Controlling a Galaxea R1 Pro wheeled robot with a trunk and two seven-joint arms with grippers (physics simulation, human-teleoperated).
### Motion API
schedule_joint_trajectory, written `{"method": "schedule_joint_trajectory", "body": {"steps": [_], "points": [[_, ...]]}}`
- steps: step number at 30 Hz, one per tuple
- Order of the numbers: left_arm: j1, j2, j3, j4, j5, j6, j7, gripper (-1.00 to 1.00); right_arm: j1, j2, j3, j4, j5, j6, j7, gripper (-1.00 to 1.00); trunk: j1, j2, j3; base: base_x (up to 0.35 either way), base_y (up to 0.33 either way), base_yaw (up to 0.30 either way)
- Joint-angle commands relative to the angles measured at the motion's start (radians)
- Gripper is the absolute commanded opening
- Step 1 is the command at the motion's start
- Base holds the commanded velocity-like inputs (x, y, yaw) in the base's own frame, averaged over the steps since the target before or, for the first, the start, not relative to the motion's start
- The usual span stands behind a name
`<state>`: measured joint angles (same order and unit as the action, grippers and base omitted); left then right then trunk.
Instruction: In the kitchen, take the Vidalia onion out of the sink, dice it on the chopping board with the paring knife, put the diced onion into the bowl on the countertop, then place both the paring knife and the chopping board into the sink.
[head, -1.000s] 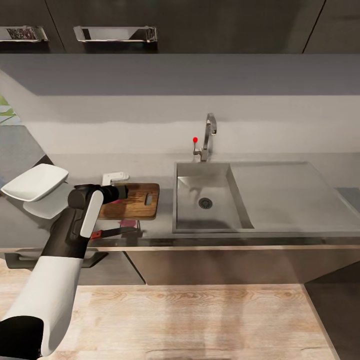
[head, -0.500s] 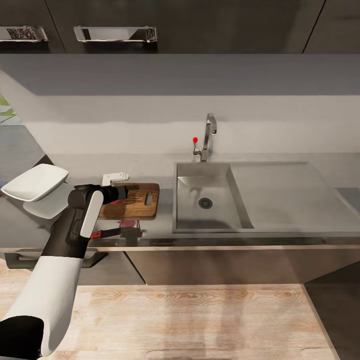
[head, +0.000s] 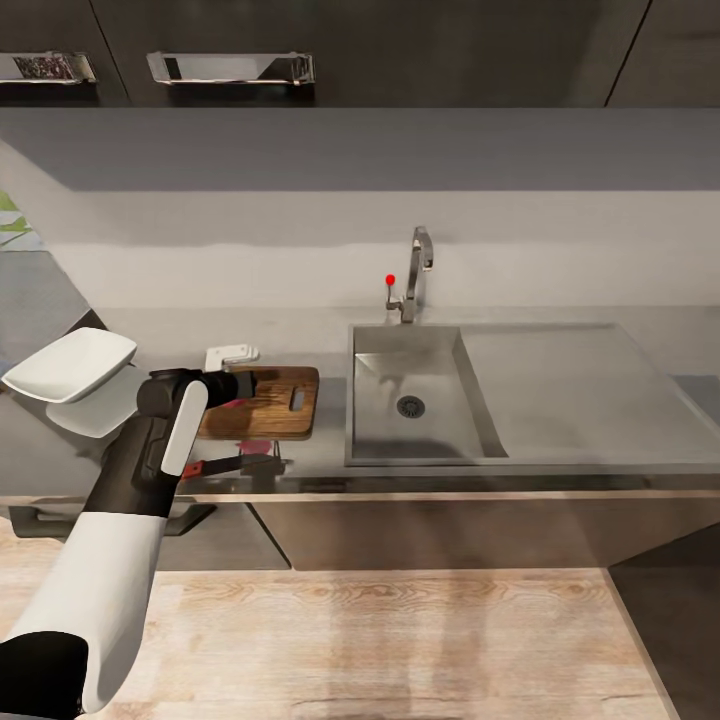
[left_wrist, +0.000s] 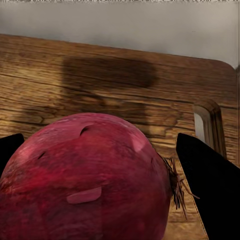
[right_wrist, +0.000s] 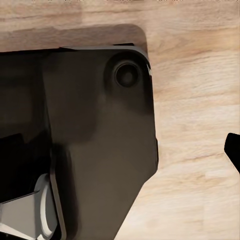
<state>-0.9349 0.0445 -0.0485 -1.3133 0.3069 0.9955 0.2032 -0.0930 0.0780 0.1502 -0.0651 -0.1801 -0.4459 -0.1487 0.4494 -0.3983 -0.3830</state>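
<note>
The dark red Vidalia onion (left_wrist: 90, 175) sits between the two black fingers of my left gripper (left_wrist: 100, 165), low over the brown chopping board (head: 275, 405); the gripper is shut on it. In the head view the left gripper (head: 245, 385) is over the board's left half, left of the sink (head: 420, 400). The red-handled paring knife (head: 232, 465) lies on the grey countertop (head: 320, 340) near its front edge, in front of the board. The white bowl (head: 70, 365) stands at the far left. In the right wrist view my right gripper (right_wrist: 120, 155) hangs open over wooden floor, one fingertip (right_wrist: 233, 150) at the frame's edge.
The steel tap (head: 418, 270) with its red knob stands behind the basin, and the flat drainboard (head: 570, 380) stretches to the right. A small white object (head: 230, 355) lies behind the board. Dark cabinets sit under the counter. The robot's dark base (right_wrist: 90, 140) is below the right gripper.
</note>
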Motion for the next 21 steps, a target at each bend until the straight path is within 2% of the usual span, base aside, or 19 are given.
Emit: {"method": "schedule_joint_trajectory", "body": {"steps": [1,8,21], "points": [[-0.001,0.001,-0.003,-0.003,0.009,0.003,0.011,-1.0,-0.001,0.0,0.009,0.001,-0.009,-0.003,-0.004,1.0,0.001,-0.002,-0.002,0.067,-0.056,0.0],[-0.001,0.0,-0.005,-0.001,0.009,0.003,0.012,-1.0,-0.001,0.0,0.008,0.001,-0.009,-0.004,-0.005,1.0,0.001,-0.002,-0.002,0.068,-0.064,0.0],[-0.001,0.002,-0.004,0.018,0.008,0.002,0.01,-1.0,-0.001,0.0,0.008,0.001,-0.009,-0.003,-0.005,1.0,0.001,-0.002,-0.002,0.003,-0.003,0.0]]}}
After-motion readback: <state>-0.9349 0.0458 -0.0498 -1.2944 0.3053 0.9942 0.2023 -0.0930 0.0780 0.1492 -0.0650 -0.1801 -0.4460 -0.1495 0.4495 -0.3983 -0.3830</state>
